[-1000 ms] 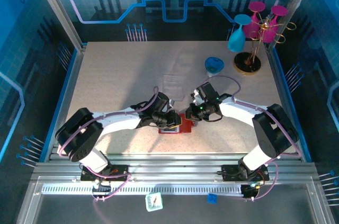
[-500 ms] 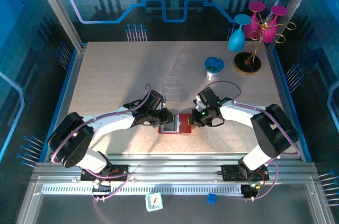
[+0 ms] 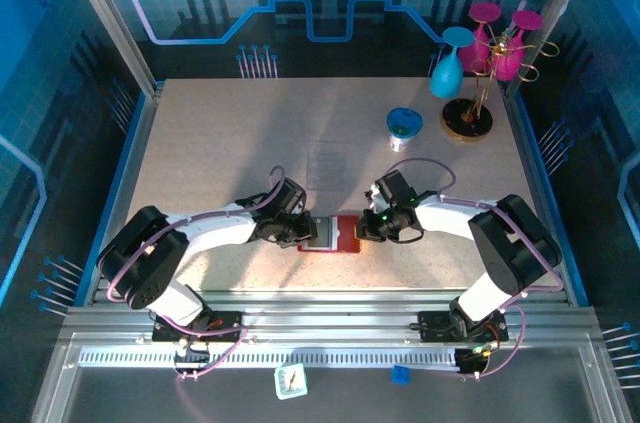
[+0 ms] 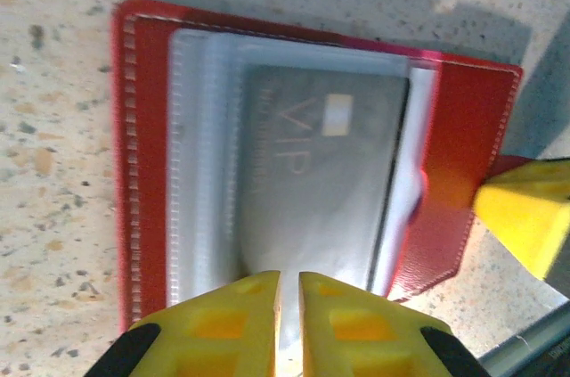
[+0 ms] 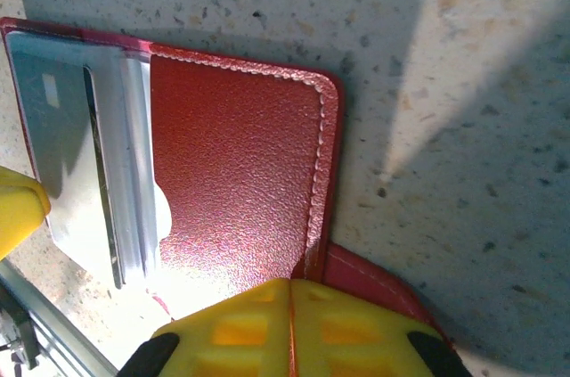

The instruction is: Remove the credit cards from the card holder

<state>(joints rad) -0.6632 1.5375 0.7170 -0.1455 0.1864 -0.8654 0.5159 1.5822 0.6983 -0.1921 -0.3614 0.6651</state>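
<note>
Top external, left gripper (image 3: 306,232): sat lower centre-left, touching the left end of the card holder.
Left jaws: in the left wrist view, yellow fingers (image 4: 223,328) at the bottom edge were drawn almost together, a thin slit between them, over the near edge of the clear sleeve (image 4: 207,163); a pinch could not be told.
Credit card (image 4: 312,181): grey, marked VIP, mid-frame inside that sleeve.
Card holder (image 3: 346,236): red, lay open on the table (image 3: 200,163), lower centre, between both grippers.
Right gripper (image 3: 366,229): just right of the holder; in the right wrist view its fingers (image 5: 356,332) were closed with no gap, clamped on the holder's edge beside the red tab (image 5: 374,279).
Blue-topped cup (image 3: 404,126), glass stand (image 3: 468,121): upper right.
</note>
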